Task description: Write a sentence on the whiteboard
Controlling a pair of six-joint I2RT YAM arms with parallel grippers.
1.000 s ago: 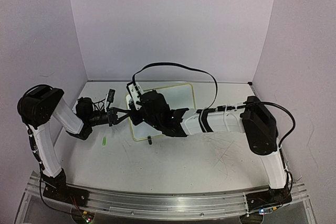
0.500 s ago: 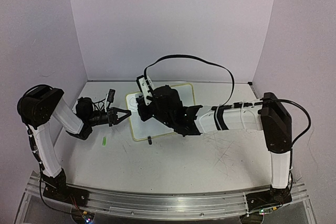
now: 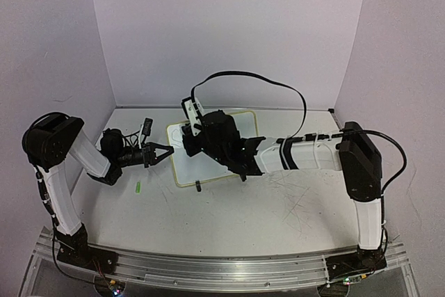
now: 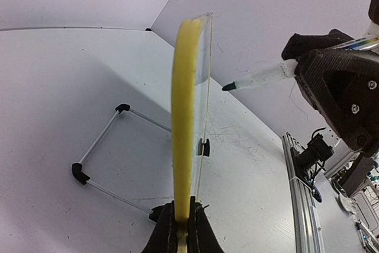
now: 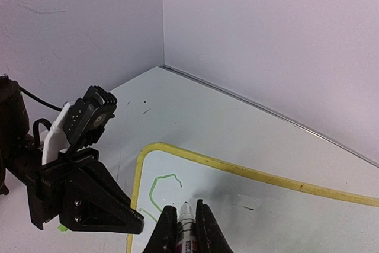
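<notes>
The whiteboard (image 3: 240, 126) lies at the table's back centre, partly under my right arm. My left gripper (image 3: 167, 151) is shut on the left edge of its yellow frame (image 4: 183, 117), clamped between the jaws (image 4: 180, 229). My right gripper (image 3: 189, 141) is shut on a green-tipped marker (image 5: 187, 229) over the board's left part. In the left wrist view the marker (image 4: 260, 78) has its tip just off the board. Of the sentence, a curved green stroke (image 5: 159, 185) and a short green line show near the board's corner (image 5: 145, 152).
A small green cap (image 3: 138, 187) lies on the table left of the board. A black foot (image 3: 198, 186) sits at the board's near edge. A thin wire stand with black corners (image 4: 100, 146) shows in the left wrist view. Grey scratches (image 3: 299, 199) mark the table at the right.
My right arm has shifted a little to the right and toward the back, keeping the marker over the board's left part. The left gripper has not moved.
</notes>
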